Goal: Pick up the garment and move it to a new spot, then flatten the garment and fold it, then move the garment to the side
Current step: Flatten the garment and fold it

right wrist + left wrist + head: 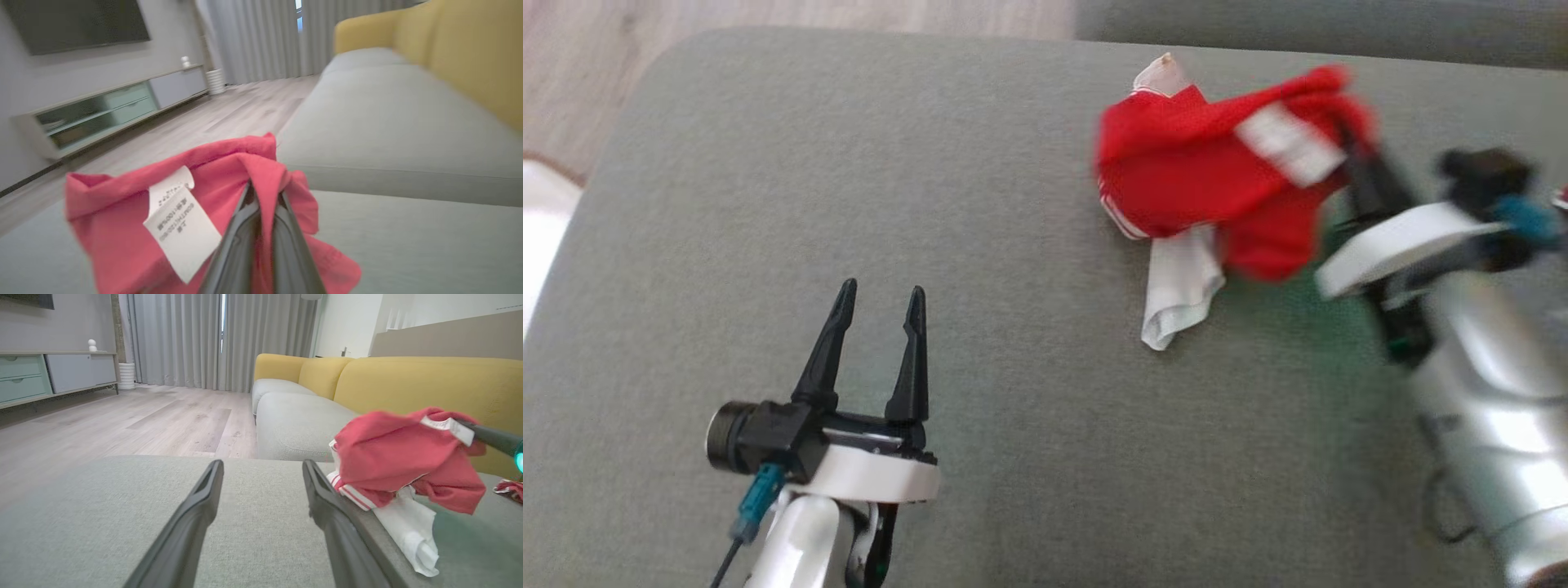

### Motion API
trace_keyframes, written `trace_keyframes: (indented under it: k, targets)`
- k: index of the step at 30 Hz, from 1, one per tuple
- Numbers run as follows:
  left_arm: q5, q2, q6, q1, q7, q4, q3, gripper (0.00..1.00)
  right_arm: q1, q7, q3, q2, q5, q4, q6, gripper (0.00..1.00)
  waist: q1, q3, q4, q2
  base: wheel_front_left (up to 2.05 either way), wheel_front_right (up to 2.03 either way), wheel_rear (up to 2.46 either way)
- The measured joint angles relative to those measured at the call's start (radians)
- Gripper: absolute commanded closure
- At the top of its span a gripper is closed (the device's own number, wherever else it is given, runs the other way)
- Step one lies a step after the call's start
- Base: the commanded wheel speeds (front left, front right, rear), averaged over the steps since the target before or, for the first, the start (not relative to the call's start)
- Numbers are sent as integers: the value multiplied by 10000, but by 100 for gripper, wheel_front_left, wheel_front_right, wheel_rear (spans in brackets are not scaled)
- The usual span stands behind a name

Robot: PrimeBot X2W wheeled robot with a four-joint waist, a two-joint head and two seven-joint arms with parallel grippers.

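Right gripper (263, 192) was clamped on the red-and-white garment (1201, 180), holding it partly off the grey cushion (849, 163) toward its far right, white end resting there; left gripper (880, 298) stood open near the cushion's front edge; relocating, flattening, folding and setting aside remained.

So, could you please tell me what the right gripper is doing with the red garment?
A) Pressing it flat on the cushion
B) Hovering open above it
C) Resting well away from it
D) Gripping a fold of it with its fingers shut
D: the right gripper has its fingers shut on a fold of the red garment, held partly up off the grey cushion.
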Motion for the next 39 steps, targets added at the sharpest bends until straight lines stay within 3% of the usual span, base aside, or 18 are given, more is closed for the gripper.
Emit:
trace_keyframes:
  k: [5, 11, 12, 13, 17, 22, 27, 33, 39]
  targets:
    - [36, -35, -36, 18, 0, -12, 13, 0, -2, 117, -2002, -1032, -723, 196, 2, 100, -1, -221, -416, 0, 0, 0, 0]
    - [36, -46, -84, 52, 0, -13, 38, 0, 266, 924, -3960, -1158, -1756, 663, 2, 100, -1, -397, -679, 0, 0, 0, 0]
    - [36, -46, -86, 68, 0, -13, 44, 0, 343, 1026, -4222, -1101, -2006, 746, 2, 61, -1, -413, -717, 0, 0, 0, 0]
    - [36, -46, -94, 96, 0, -15, 46, 0, 420, 1030, -4498, -1045, -2353, 811, 2, 0, -1, -425, -751, 0, 0, 0, 0]
    - [38, -50, -98, 234, 0, -13, 63, 0, 688, 980, -5277, -516, -3214, 604, 2, 0, -1, -477, -885, 0, 0, 0, 0]
    - [138, -50, -171, 230, 0, -50, 98, 0, 728, 673, -5166, 324, -3549, -219, 2, 0, -1, -528, -1072, 0, 0, 0, 0]
    - [140, -54, -171, 231, 0, -136, 217, 0, 1298, 355, -4050, 788, -3206, -1881, 0, 0, -1, -636, -1285, 0, 0, 0, 0]
    - [209, -54, -184, 236, 0, -242, 320, 0, 3421, 276, -2328, 1264, -2447, -3795, 2, 0, -1, -786, -1457, 0, 0, 0, 0]
    - [209, -56, -188, 341, 0, -284, 320, 0, 4926, 284, -1964, 1507, -2217, -4581, 2, 0, -1, -805, -1454, 0, 0, 0, 0]
